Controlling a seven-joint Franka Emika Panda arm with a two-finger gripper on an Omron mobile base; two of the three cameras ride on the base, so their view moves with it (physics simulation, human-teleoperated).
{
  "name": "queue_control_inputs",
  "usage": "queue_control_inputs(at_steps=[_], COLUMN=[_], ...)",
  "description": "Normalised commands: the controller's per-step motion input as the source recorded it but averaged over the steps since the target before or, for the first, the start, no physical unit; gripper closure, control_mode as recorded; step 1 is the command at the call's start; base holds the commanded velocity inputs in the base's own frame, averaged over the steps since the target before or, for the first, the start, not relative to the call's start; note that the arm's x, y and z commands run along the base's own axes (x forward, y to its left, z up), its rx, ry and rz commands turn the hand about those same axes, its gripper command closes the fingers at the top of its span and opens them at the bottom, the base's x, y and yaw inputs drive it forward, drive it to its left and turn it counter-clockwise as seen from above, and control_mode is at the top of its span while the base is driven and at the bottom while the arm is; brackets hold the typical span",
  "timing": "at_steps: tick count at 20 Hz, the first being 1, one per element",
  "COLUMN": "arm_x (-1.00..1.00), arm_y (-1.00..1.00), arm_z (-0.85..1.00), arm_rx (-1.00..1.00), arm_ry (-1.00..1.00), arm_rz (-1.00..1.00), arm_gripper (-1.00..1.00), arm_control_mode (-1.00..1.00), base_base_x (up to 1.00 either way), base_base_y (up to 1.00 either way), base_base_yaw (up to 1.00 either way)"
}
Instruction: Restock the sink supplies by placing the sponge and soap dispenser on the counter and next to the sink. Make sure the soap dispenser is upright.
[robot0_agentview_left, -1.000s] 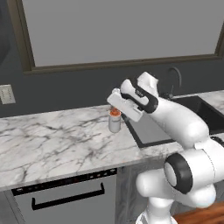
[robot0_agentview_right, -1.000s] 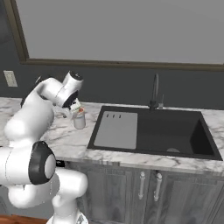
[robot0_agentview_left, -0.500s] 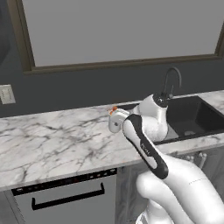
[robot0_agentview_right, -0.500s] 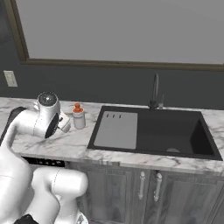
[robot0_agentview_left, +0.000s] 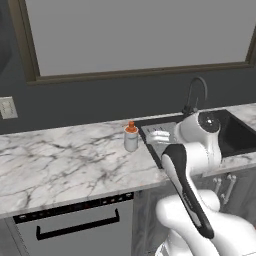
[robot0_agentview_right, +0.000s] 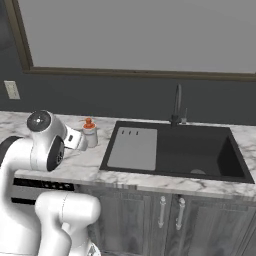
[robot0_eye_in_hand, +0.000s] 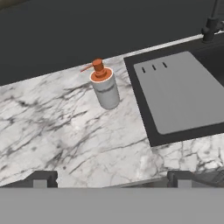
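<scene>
Hand view | soap dispenser (robot0_eye_in_hand: 104, 88) upright on counter (robot0_eye_in_hand: 65, 131) beside sink (robot0_eye_in_hand: 183, 94) | end effector (robot0_eye_in_hand: 111, 179) spread, empty

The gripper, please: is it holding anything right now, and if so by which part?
Nothing is held. The gripper is open and empty, apart from the soap dispenser, which stands upright on the counter.

Pale grey soap dispenser (robot0_eye_in_hand: 106, 89) with orange pump, white grey-veined marble counter (robot0_eye_in_hand: 65, 131), black sink (robot0_agentview_right: 195, 150) with grey drainboard

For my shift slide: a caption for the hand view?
Pale grey cylindrical soap dispenser with orange pump upright on white marble counter, beside dark sink.
</scene>
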Motion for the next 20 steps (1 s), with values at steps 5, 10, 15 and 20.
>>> queue_control_inputs(at_steps=[5, 10, 15, 20], arm_x=[-0.09, -0.02, -0.07, 0.0], arm_y=[-0.08, 0.0, 0.0, 0.0], arm_z=[0.0, -0.09, -0.03, 0.0], arm_rx=[-0.04, 0.0, 0.0, 0.0], arm_ry=[-0.03, 0.0, 0.0, 0.0], arm_rz=[0.0, 0.0, 0.0, 0.0], arm_gripper=[-1.0, -1.0, -1.0, -1.0], arm_control_mode=[-1.0, -1.0, 1.0, 1.0], base_base_x=[0.0, 0.0, -0.57, -0.69], base_base_y=[0.0, 0.0, 0.3, 0.81], base_base_yaw=[0.0, 0.0, 0.1, 0.45])
